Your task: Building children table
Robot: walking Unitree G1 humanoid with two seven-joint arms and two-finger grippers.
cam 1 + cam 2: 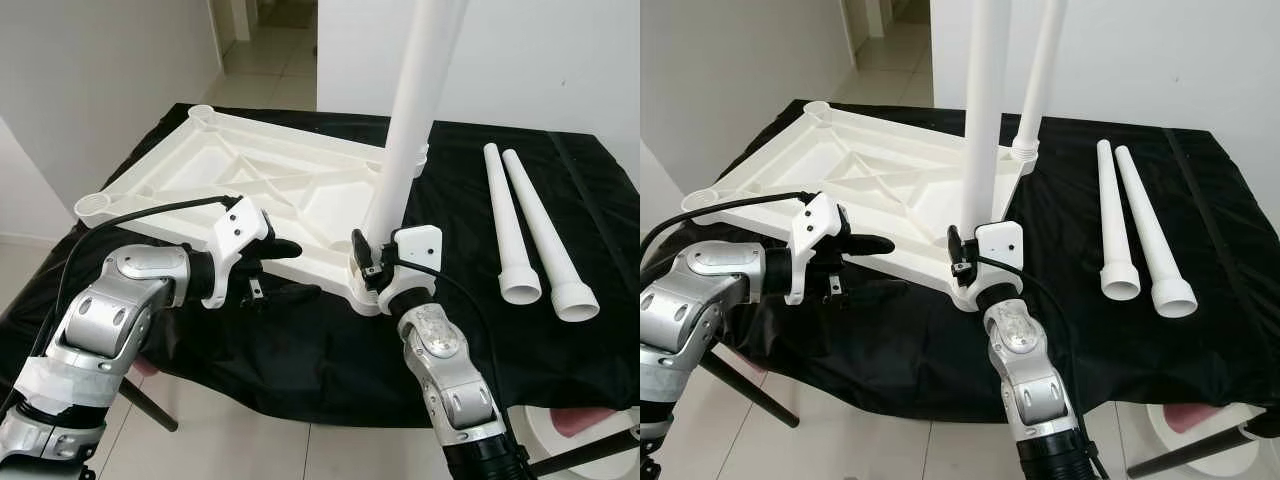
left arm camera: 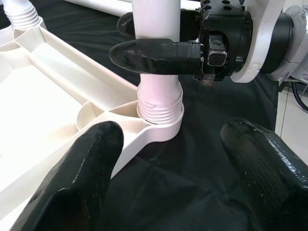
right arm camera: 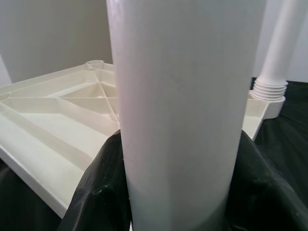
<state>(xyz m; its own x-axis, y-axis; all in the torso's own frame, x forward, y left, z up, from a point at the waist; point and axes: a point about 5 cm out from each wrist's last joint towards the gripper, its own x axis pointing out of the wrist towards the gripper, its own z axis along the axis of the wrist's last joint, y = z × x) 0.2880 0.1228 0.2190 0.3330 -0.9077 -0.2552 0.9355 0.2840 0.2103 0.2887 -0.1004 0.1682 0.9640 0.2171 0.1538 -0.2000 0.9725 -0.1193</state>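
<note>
A: Where do the head cameras sit?
B: Above the near edge, facing forward and down at the white tabletop (image 1: 270,190) lying upside down on the black-draped table (image 1: 1200,330).
A: And the wrists?
B: Both look close-up at the near upright leg (image 2: 156,57); the left wrist camera also sees the right gripper (image 2: 159,41) around it.

The upturned white plastic table panel (image 1: 270,190) looks smooth with a soft sheen, its ribs moulded. The tall white plastic leg tube (image 1: 405,140) is glossy and smooth (ridged with threads at its base). A matt black cloth (image 1: 330,350) covers the tabletop, creased. At 3 o'clock, two loose white plastic legs (image 1: 530,225) look smooth. The right gripper (image 2: 159,41) has matt black rubbery fingers; the left gripper's fingers (image 2: 77,187) look faintly textured and shiny.
</note>
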